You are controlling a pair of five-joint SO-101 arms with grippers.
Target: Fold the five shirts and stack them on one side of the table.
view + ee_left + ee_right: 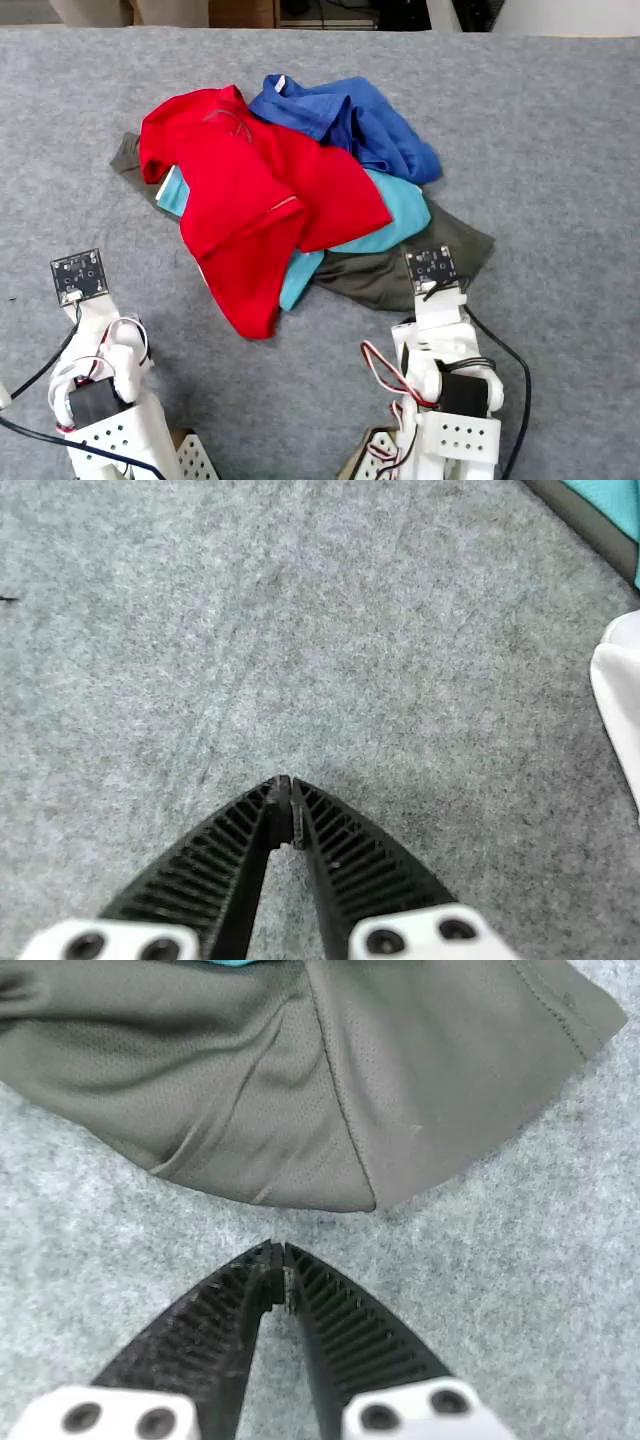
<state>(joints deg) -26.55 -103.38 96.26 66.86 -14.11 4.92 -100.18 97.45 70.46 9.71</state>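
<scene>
Shirts heaped unfolded at middle of tabletop [560, 120], red shirt [250, 200] over blue shirt [350, 120], teal shirt [400, 215], olive shirt [300, 1090] | your left gripper [283, 785] closed, empty, above bare tabletop near its near edge | your right gripper [278, 1255] closed, empty, just short of olive shirt's hem, likely parked before first pick

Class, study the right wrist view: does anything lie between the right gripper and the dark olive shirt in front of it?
Nothing visible does. Only a strip of bare grey felt table separates the closed tips of the right gripper from the hem of the dark olive shirt.
</scene>
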